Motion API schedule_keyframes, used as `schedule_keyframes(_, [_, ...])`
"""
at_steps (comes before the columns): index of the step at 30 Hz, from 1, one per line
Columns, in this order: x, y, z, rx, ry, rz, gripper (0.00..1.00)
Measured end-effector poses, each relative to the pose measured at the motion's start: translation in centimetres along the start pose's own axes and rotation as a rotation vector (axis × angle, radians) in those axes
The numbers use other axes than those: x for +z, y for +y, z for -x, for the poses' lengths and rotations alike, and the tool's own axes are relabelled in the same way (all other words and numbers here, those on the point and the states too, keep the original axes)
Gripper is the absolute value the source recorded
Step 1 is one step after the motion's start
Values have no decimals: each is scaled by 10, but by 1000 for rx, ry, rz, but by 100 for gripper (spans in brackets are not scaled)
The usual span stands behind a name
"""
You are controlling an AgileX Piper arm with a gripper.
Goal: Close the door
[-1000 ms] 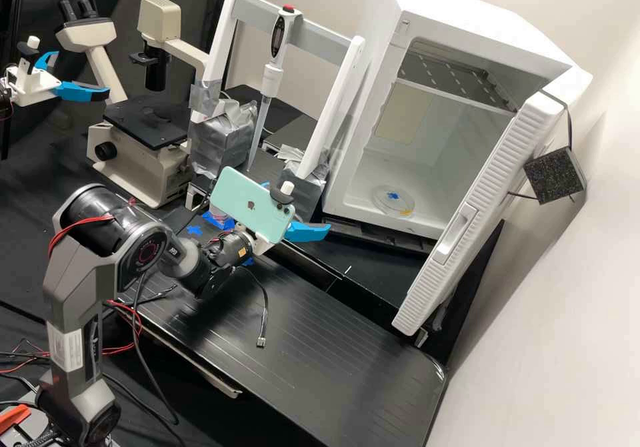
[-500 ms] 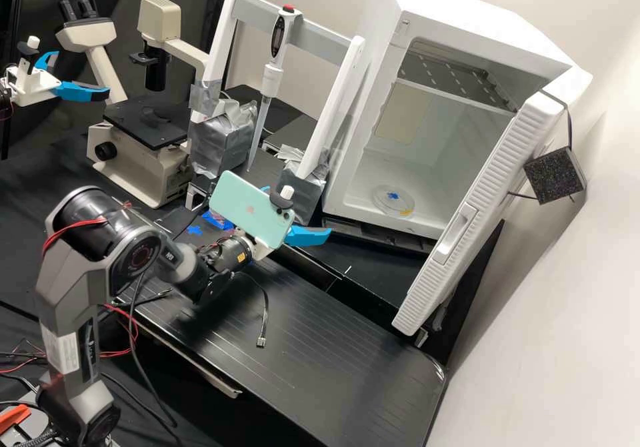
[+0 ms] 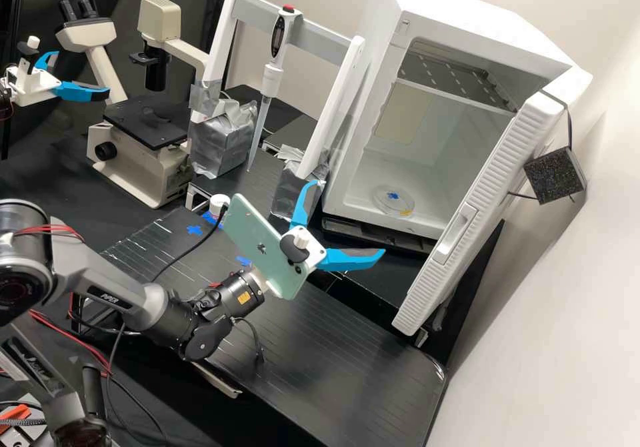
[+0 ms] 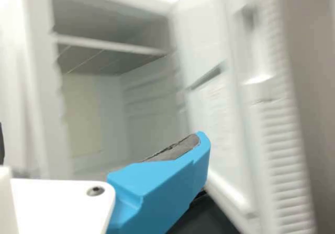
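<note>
In the high view my gripper [image 3: 347,222] stands open over the bench, its two blue fingers spread and nothing between them. It is in front of the white cabinet [image 3: 467,21] and apart from the cabinet's door [image 3: 485,200], which hangs wide open on the right, with a recessed handle [image 3: 456,235] on its ribbed outer face. The wrist view has one blue finger of the gripper [image 4: 162,184] before the cabinet's interior [image 4: 149,95], and the ribbed door [image 4: 285,160] swung outward beyond it.
Inside the cabinet are a clear dish [image 3: 393,201] and a metal shelf [image 3: 460,77]. A pipette [image 3: 272,77] hangs on a white stand [image 3: 331,103] left of the cabinet, with a microscope [image 3: 143,150] farther left. A black block [image 3: 555,175] is strapped to the door.
The gripper has moved right and toward the bench's front, and turned so both fingers show clearly. The arm's links have shifted left and lower. The door has not moved.
</note>
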Motion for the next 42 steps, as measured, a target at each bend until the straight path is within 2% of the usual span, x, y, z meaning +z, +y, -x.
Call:
schedule_keyframes(4, [6,20,-3,74,-24,20,100])
schedule_keyframes(9, [23,34,-13,111,-69,35,100])
schedule_keyframes(14, [41,40,-27,128,-106,36,100])
schedule_keyframes(18, [57,42,-40,134,-134,73,100])
schedule_keyframes(21, [66,42,-49,137,-146,84,100])
schedule_keyframes(27, [79,36,-64,124,-158,86,100])
schedule_keyframes(38, [81,28,-75,95,-146,73,100])
schedule_keyframes(42, [81,28,-75,92,-143,54,100])
